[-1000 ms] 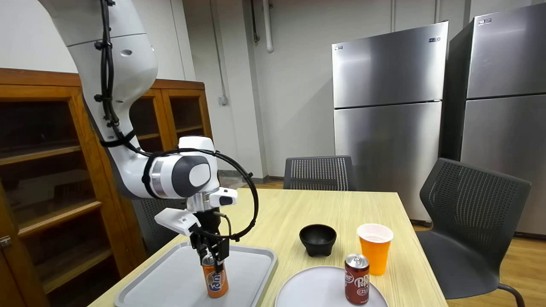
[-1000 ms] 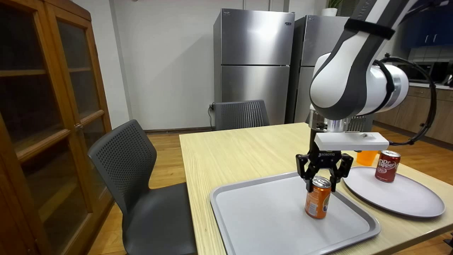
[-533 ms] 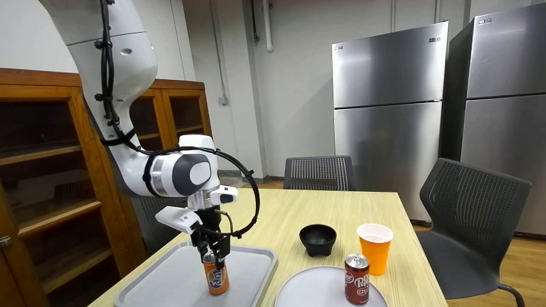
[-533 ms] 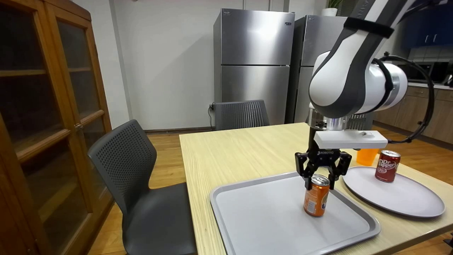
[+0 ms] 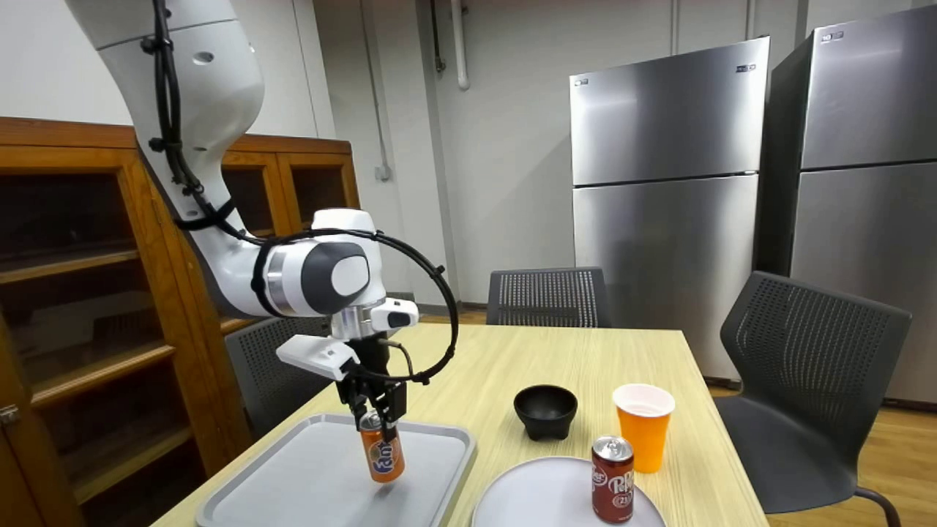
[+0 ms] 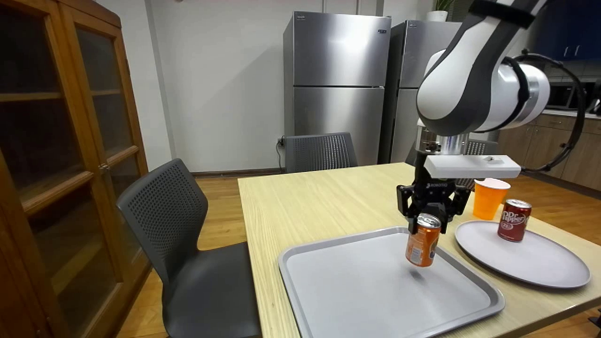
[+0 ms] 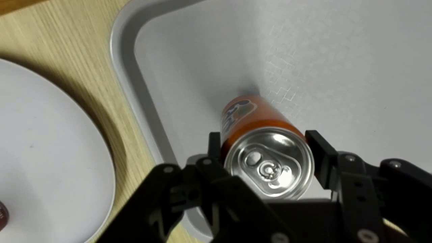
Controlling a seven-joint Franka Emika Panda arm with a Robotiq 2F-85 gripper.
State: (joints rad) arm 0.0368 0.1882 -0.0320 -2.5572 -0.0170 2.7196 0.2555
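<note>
Lifted off the tray since earlier, the orange can is clamped in the tool, jaws partly apart.

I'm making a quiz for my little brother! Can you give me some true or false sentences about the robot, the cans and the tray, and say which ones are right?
1. The gripper is holding the Fanta can. True.
2. The gray tray and the round plate lie on the table. True.
3. The Fanta can is standing on the gray tray. False: it is held in the air above it.
4. The Dr Pepper can and the orange cup both stand upright. True.
5. The Dr Pepper can is inside the black bowl. False: it stands on the round plate.
6. The orange cup sits on the gray tray. False: it stands on the table.
</note>
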